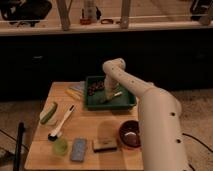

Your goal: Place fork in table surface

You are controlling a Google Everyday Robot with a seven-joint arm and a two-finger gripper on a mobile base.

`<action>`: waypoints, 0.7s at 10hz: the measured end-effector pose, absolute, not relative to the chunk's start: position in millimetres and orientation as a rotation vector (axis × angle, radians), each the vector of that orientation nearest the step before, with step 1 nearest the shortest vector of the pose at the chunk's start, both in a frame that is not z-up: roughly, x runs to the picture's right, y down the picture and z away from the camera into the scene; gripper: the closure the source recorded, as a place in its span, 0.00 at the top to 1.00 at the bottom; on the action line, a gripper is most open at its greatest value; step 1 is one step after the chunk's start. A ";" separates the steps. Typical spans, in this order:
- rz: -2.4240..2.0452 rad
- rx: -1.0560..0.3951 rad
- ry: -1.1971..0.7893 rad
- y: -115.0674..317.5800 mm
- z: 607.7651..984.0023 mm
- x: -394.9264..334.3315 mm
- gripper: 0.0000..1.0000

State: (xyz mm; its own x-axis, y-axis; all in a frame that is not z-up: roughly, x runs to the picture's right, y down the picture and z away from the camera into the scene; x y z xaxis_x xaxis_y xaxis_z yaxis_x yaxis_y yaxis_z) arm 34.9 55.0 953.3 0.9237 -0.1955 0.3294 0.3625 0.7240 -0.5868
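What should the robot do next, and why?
Probably lift the gripper straight up a little. It is down inside the tray, with what looks like the fork at its tip, and the tray's wall stands between it and the table.
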 end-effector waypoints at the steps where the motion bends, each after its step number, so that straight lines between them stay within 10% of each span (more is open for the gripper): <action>1: -0.323 -0.679 -0.266 45.8 945.4 35.0 0.00; 7: -0.423 -0.628 -0.333 18.7 910.3 34.4 0.00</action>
State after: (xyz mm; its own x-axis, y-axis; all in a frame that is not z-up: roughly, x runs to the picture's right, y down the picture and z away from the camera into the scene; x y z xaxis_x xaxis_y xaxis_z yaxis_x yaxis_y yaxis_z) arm 34.4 18.7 910.3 0.8630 -0.2778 0.4220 0.4753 0.7294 -0.4919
